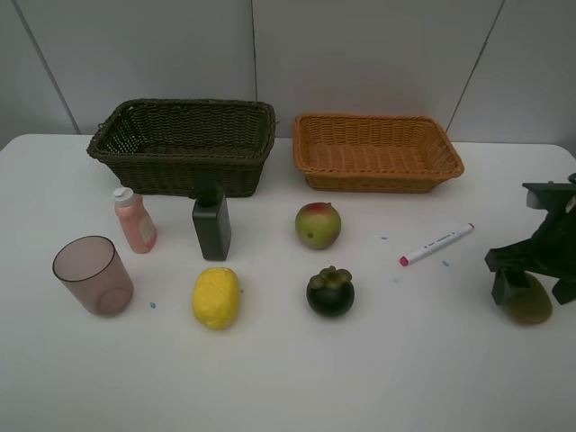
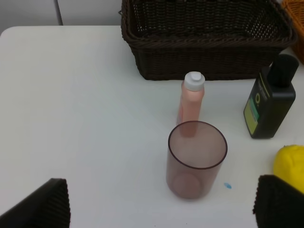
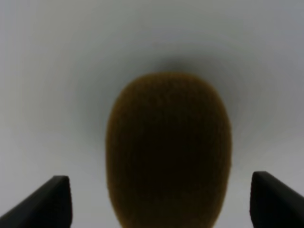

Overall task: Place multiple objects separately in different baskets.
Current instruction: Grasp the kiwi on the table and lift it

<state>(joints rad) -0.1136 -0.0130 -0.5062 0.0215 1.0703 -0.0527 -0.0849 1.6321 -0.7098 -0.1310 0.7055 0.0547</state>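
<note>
Right gripper [image 3: 161,202], 2 black jaws spread, straddles the matte brown oval kiwi [image 3: 168,147] without contact; the kiwi rests on the smooth white table [image 1: 360,378], front-right of the shallow orange-tan rectangular wicker basket [image 1: 378,153].

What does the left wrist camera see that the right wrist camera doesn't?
Only the left wrist view shows the tinted cup, pink bottle, dark green bottle, dark basket and a bit of the lemon. Only the right wrist view shows the kiwi, blurry and close up. Both show the white table and black jaws standing wide apart, gripping nothing.
</note>
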